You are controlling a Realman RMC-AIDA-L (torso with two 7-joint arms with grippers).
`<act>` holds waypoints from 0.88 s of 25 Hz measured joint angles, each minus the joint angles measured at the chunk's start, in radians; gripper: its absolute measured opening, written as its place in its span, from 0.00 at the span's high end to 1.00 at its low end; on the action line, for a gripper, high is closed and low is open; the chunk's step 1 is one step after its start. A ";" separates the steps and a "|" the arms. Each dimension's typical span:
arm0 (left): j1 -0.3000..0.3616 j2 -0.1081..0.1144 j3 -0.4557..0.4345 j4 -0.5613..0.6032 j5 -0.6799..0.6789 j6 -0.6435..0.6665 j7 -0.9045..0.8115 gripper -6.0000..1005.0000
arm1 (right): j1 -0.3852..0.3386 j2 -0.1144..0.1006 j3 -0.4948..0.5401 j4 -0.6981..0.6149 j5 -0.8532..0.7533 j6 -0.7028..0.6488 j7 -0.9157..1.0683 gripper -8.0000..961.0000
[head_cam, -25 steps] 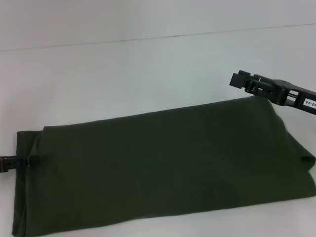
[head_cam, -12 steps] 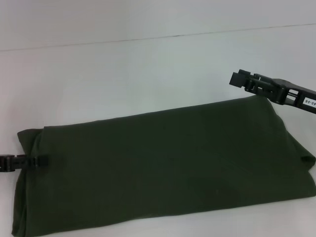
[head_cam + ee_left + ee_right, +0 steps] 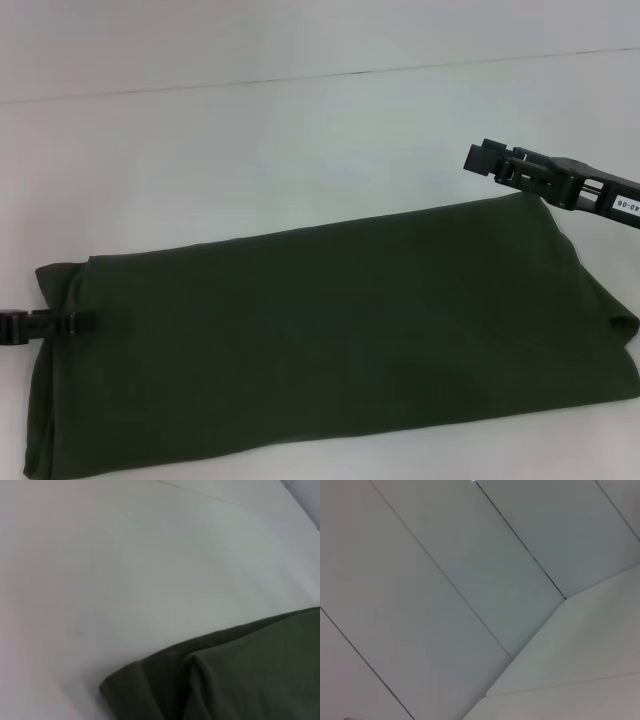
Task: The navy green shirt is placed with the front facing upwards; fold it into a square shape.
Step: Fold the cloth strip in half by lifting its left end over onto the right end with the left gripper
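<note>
The broad white surface [image 3: 250, 130] carries everything here. On its near half lies the navy green shirt [image 3: 330, 340], a large dark olive cotton garment folded into a long band that runs from the left edge across to the right, its far edge rising toward the right; no lettering shows on the upper face. In the left wrist view a folded corner of the cloth [image 3: 165, 680] rests flat. The black right hand [image 3: 490, 160] hovers well above the shirt's far right corner, holding nothing; how far open, I cannot tell. The black left hand [image 3: 72, 324] lies at the shirt's left edge, fingertips on the cloth, wide open.
</note>
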 joint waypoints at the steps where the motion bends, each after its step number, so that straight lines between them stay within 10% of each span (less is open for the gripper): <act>1: 0.002 0.000 -0.002 0.002 0.001 -0.001 0.001 0.13 | 0.001 0.000 0.000 0.000 0.000 0.000 0.000 0.19; 22: 0.021 0.000 -0.004 0.010 0.028 -0.003 -0.003 0.13 | 0.000 0.000 0.000 -0.001 0.000 -0.001 0.000 0.19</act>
